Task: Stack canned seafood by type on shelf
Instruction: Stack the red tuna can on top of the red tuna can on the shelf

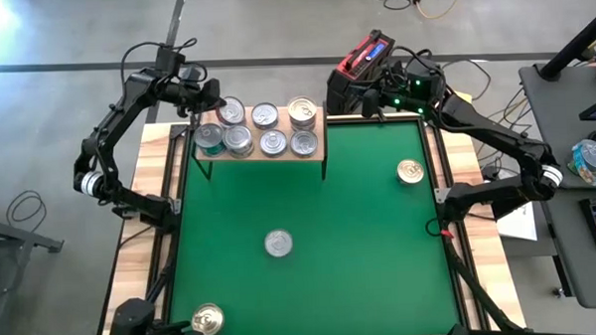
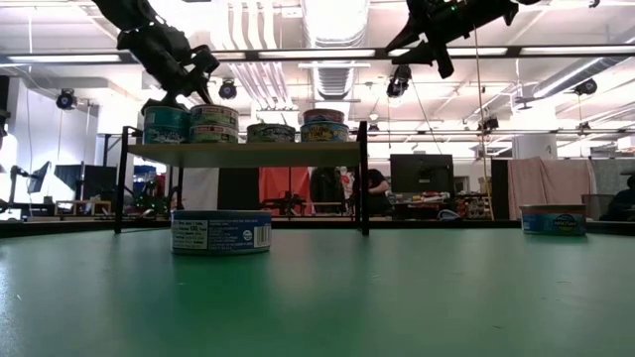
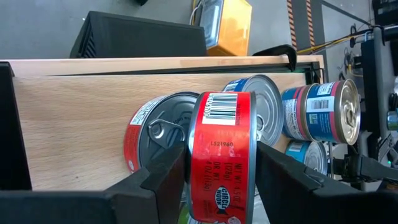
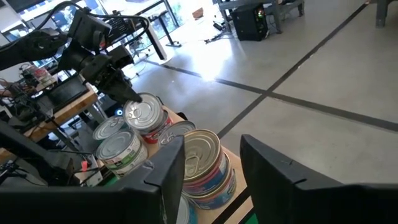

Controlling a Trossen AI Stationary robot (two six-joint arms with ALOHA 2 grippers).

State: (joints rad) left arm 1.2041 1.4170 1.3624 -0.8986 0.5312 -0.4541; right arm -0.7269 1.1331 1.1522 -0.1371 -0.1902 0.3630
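Most tins stacked, three left on the mat.
Left gripper (image 3: 217,180) grasps a red tin (image 3: 222,155) over the shelf (image 1: 317,147); right gripper (image 4: 211,168) hangs released, empty, beside it.

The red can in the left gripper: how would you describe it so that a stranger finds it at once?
Find the shelf at the green mat's far edge. At its left end the left gripper clamps a red-sided can. Unlike its neighbours it hangs above the other tins, barcode showing.
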